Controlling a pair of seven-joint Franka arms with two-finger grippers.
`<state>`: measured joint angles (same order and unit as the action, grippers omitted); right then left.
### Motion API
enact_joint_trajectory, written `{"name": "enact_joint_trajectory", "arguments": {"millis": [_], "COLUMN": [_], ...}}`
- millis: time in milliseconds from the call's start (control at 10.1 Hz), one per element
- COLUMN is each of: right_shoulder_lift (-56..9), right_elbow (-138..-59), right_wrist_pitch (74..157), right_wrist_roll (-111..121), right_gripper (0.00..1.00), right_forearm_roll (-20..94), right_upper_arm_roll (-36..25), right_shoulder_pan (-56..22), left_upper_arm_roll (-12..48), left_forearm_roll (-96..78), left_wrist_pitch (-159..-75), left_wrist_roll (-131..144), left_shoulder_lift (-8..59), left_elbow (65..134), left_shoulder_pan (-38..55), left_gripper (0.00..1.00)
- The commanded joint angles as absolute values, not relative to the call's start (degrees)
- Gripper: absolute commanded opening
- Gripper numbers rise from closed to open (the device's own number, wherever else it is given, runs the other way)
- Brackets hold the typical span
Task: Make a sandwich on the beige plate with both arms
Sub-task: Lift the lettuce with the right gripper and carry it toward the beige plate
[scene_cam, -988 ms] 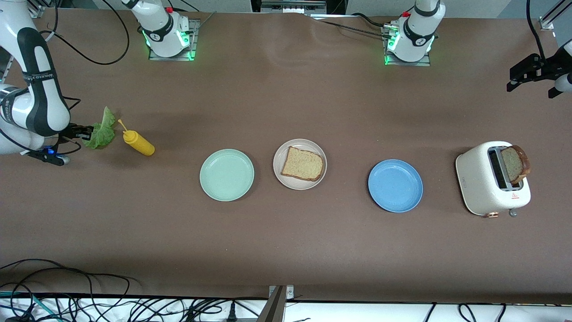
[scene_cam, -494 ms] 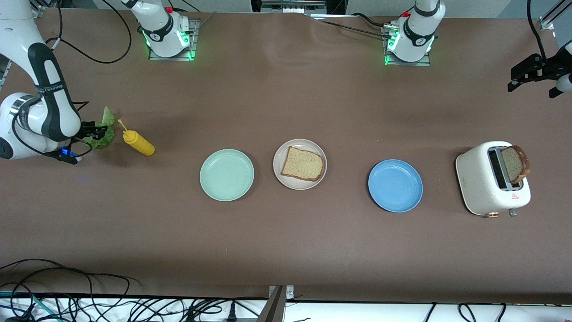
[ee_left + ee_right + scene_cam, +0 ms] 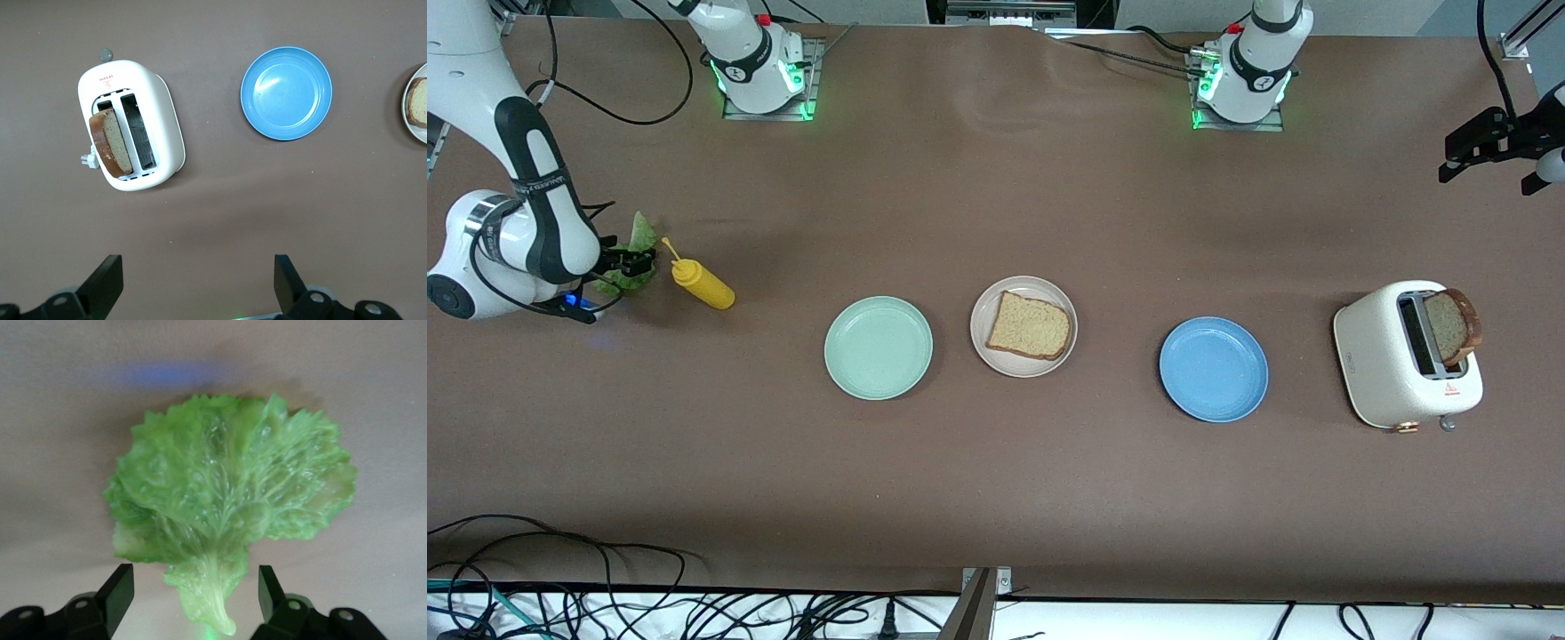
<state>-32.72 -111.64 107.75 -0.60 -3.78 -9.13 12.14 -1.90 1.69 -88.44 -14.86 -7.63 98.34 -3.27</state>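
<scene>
One slice (image 3: 1029, 326) sits on the beige plate (image 3: 983, 307). My right gripper (image 3: 193, 593) has jaws spread around the lettuce (image 3: 227, 500) stem; a shallow bite could let it slip. My left gripper (image 3: 197, 283) waits wide open over the desk near the toaster (image 3: 130, 123).

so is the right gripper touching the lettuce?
Apart. The right wrist view shows the right gripper open, with a gap between each finger and the lettuce stem.

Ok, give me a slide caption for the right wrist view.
Right tool open, straddling the stem of the lettuce lying flat on the table.
</scene>
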Motion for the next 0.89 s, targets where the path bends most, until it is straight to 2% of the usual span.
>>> {"name": "enact_joint_trajectory", "arguments": {"millis": [0, 99, 296, 494, 791], "right_shoulder_lift": [-33.05, -32.96, -32.7, -30.51, -28.04], "right_elbow": [-111.89, -111.8, -111.53, -110.31, -98.05], "right_wrist_pitch": [108.11, 107.84, 107.41, 105.05, 88.22], "right_wrist_roll": [0.26, 0.26, 0.35, 0.35, 0.44], "right_gripper": [0.19, 0.05, 0.0, 0.0, 0.0], "right_forearm_roll": [-4.48, -4.48, -4.57, -4.74, -4.83], "right_upper_arm_roll": [-8.88, -8.88, -8.88, -8.53, -7.83], "right_shoulder_pan": [12.75, 12.74, 12.66, 11.96, 9.06], "left_upper_arm_roll": [-1.85, -1.85, -1.85, -1.85, -1.85], "left_forearm_roll": [0.62, 0.62, 0.62, 0.62, 0.62], "left_wrist_pitch": [-87.36, -87.36, -87.36, -87.36, -87.36], "left_wrist_roll": [-15.47, -15.47, -15.47, -15.47, -15.47], "left_shoulder_lift": [-6.5, -6.5, -6.5, -6.5, -6.5], "left_elbow": [96.24, 96.24, 96.24, 96.24, 96.24], "left_shoulder_pan": [-3.78, -3.78, -3.78, -3.78, -3.78], "left_gripper": [1.0, 1.0, 1.0, 1.0, 1.0]}}
